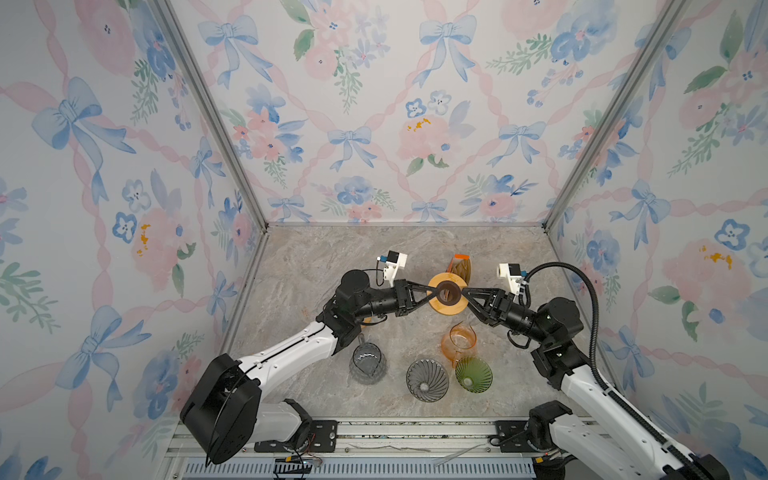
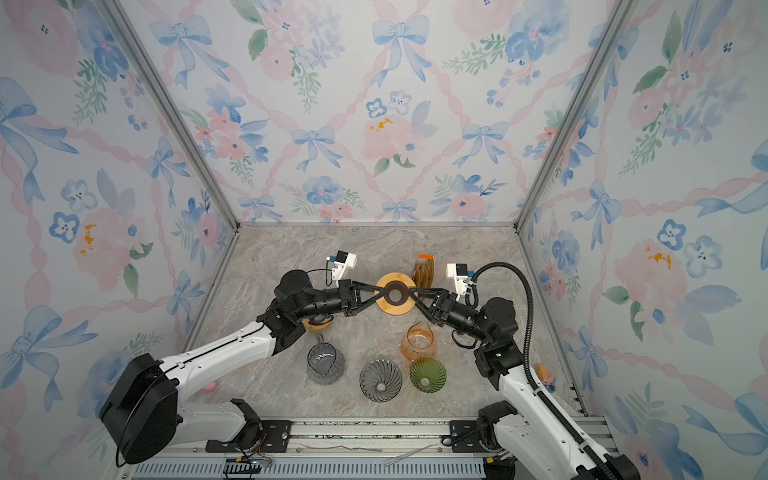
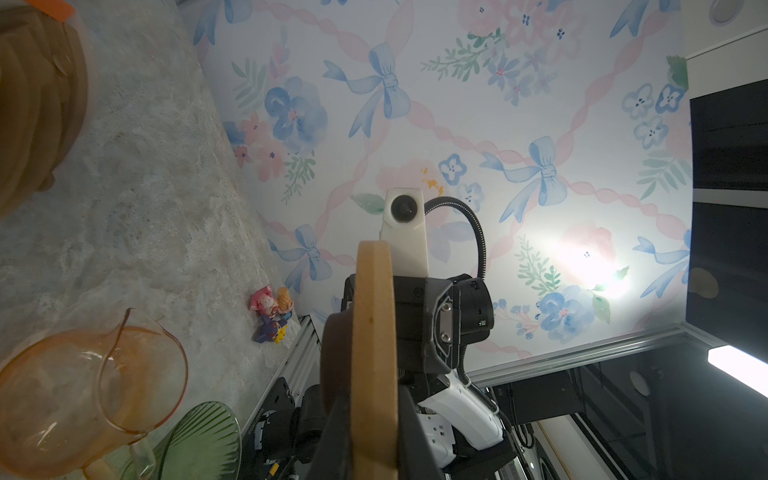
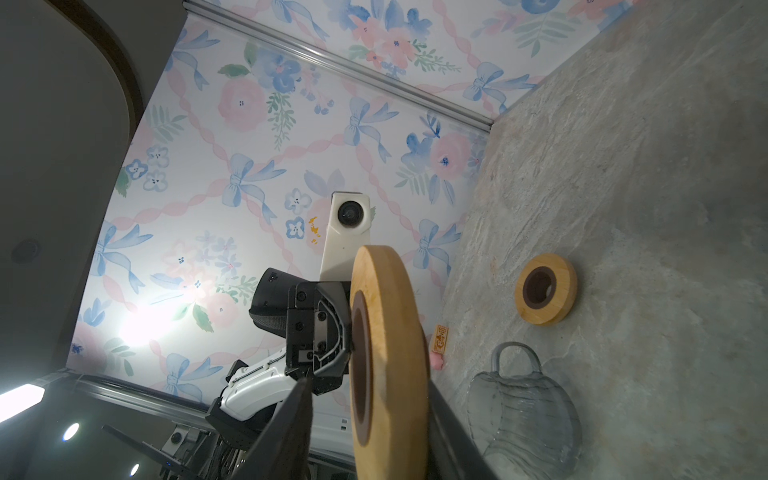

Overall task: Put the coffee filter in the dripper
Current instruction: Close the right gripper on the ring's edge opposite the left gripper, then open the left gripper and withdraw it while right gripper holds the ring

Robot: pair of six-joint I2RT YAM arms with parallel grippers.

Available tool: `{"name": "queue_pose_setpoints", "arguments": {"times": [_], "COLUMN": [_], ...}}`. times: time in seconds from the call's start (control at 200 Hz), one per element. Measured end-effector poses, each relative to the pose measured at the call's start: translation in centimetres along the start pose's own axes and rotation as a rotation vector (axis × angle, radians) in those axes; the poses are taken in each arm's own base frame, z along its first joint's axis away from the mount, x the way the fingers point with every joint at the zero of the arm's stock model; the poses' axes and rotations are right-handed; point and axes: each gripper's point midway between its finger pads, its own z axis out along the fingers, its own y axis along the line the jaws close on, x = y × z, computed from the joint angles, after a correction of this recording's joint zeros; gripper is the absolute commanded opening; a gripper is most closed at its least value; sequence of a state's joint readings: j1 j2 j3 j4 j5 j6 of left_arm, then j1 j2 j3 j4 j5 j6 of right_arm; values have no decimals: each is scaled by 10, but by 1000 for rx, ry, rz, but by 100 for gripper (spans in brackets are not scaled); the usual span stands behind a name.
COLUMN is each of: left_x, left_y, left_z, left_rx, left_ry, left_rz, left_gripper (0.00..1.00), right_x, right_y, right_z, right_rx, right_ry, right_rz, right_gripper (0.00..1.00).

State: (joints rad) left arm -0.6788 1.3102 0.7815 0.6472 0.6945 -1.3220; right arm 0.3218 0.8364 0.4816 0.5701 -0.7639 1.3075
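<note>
A wooden ring (image 1: 446,309) with a dark inner collar hangs above the table's back middle, on edge in both wrist views. My left gripper (image 1: 434,292) is shut on its rim, fingers pressed to both faces (image 3: 374,436). My right gripper (image 1: 462,292) straddles the opposite rim, open: one finger lies against the wood, the other stands off with a gap (image 4: 370,428). The brown coffee filter stack (image 1: 460,268) in its clear holder stands just behind. A grey glass dripper (image 1: 427,379) and a green dripper (image 1: 473,375) sit near the front.
An orange glass carafe (image 1: 459,343) stands below the right gripper, a clear ribbed pitcher (image 1: 368,361) by the left forearm. A second wooden ring (image 4: 545,289) lies flat on the table under the left arm. Small toy figures (image 3: 270,311) sit at the right edge.
</note>
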Motion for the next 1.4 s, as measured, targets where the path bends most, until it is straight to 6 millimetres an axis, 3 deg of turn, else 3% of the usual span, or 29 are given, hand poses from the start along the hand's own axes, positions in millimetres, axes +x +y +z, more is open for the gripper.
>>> {"name": "queue_pose_setpoints", "arguments": {"times": [0.21, 0.43, 0.54, 0.74, 0.875, 1.07, 1.2, 1.4], "left_x": [2, 4, 5, 4, -8, -7, -4, 9], "left_y": [0, 1, 5, 22, 39, 48, 44, 48], "left_z": [0, 0, -1, -10, -28, -51, -63, -87], "left_rx": [7, 5, 0, -38, -113, -235, -311, -406], "left_ry": [3, 9, 13, 6, -28, -21, 4, 44], "left_rz": [-7, -15, -23, -32, -18, 87, 194, 327], "left_gripper": [13, 23, 39, 81, 98, 98, 98, 98], "right_x": [2, 5, 7, 10, 3, -5, -7, 8], "right_y": [-4, -6, -4, -10, -13, -21, -31, -56], "right_z": [-1, -3, -5, -11, -22, -41, -52, -63], "right_rx": [19, 35, 34, 70, 99, 152, 193, 300], "right_ry": [5, 11, 11, 12, -28, -65, -82, -53], "right_rz": [0, -1, -8, -1, -10, -5, 12, 55], "right_gripper": [25, 20, 18, 16, 16, 15, 15, 15]}}
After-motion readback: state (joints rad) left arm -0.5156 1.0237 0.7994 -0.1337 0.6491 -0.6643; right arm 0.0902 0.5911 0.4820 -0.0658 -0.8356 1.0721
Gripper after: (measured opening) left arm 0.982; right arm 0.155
